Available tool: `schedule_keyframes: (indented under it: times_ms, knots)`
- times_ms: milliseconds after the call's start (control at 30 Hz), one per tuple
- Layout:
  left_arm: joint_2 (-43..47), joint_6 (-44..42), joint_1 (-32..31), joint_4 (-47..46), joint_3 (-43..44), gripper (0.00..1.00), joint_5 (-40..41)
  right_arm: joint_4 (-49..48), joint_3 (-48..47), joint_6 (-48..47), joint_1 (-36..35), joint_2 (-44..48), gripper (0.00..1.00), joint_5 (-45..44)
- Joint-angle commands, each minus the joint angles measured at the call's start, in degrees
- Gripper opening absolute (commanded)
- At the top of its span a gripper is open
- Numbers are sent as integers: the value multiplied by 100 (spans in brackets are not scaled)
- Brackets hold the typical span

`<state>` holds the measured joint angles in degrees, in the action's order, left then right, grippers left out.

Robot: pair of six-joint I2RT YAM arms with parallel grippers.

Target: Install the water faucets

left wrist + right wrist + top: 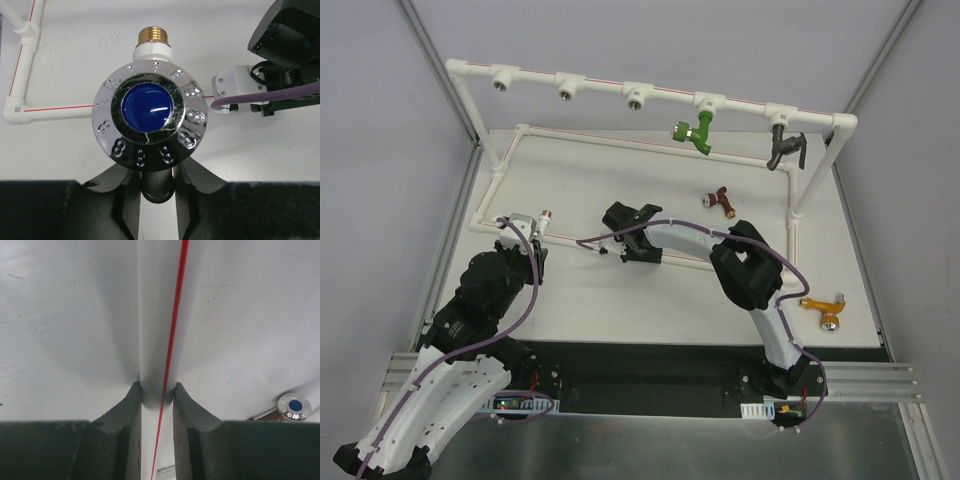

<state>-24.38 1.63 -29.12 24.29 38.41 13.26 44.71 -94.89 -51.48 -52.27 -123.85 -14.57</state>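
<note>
Nearest to me on my right, the orange faucet (825, 305) lies on its side on the tabletop (620, 300), well apart from both my end effectors.

My left end effector (157, 175) is squeezed tight on the white faucet (150, 50). I hold it low down, under its big shiny knob (148, 114) with the blue middle. The gold screw end (153, 35) points away from me, out over the tabletop, touching nothing. A corner of the pipe frame (600, 140) lies just to the left of it.

My right end effector (157, 392) is shut tight on the near pipe (155, 315) of that frame, the white one with a thin red line. The pipe fills the gap between my fingers (127, 405). This end effector holds no faucet. It sits close to the white faucet, a bit to its right, with its purple cable (270, 95) hanging between them.

Past my right arm, the dark red faucet (720, 200) lies loose on the tabletop, inside the frame.

Far off, on the high bar, the green faucet (695, 132) and the dark grey faucet (785, 148) hang from their fittings. To their left, three fittings (567, 88) have open holes.
</note>
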Motion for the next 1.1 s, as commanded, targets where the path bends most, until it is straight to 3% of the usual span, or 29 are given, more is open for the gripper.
schedule_keyframes:
  times_ms: [0, 267, 467, 600, 800, 1067]
  knots:
    - [74, -40, 91, -346, -27, 0, 177, -911, -486, -170, -266, 10, 2, 85]
    - [179, -22, 118, -364, -53, 0, 160, -1262, -697, 340, -354, 37, 2, 322]
    - [250, -31, 126, -373, -80, 0, 177, -1386, -698, 683, -415, 220, 11, 402]
    - [241, -40, 126, -382, -80, 0, 20, -1526, -277, 929, -415, 782, 37, 709]
    - [302, -92, 135, -504, -123, 0, -621, -1965, 883, 1404, -450, 2135, 61, 1096]
    - [241, -320, 135, -759, -185, 0, -2167, -3055, 2825, 2089, -609, 4411, 73, 2097]
